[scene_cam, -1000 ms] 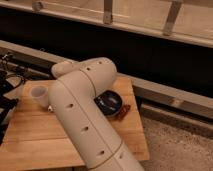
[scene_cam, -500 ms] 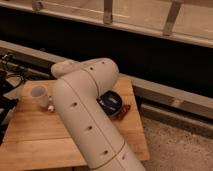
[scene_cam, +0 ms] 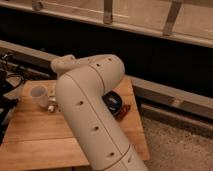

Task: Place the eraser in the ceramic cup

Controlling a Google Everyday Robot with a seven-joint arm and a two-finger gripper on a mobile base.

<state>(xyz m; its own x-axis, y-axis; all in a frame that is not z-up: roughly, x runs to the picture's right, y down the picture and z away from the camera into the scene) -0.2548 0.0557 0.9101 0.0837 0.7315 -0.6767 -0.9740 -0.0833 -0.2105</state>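
Note:
The white ceramic cup (scene_cam: 38,94) stands upright on the left part of the wooden table (scene_cam: 35,140). The eraser is not visible; it may be hidden behind my arm. My thick white arm (scene_cam: 92,115) rises from the bottom of the view, bends over the table's middle and ends in a joint (scene_cam: 64,64) just behind and right of the cup. The gripper is hidden behind the arm links. A small beige tube-like object (scene_cam: 51,105) lies right next to the cup, at the arm's edge.
A dark blue round object (scene_cam: 114,102) and a small reddish-brown item (scene_cam: 125,110) lie on the table right of the arm. Black cables (scene_cam: 7,82) hang at the table's left edge. A dark wall with a metal rail (scene_cam: 107,12) runs behind.
The arm has shifted slightly right, away from the cup, uncovering more of the cup and the beige object beside it. The cup has not moved.

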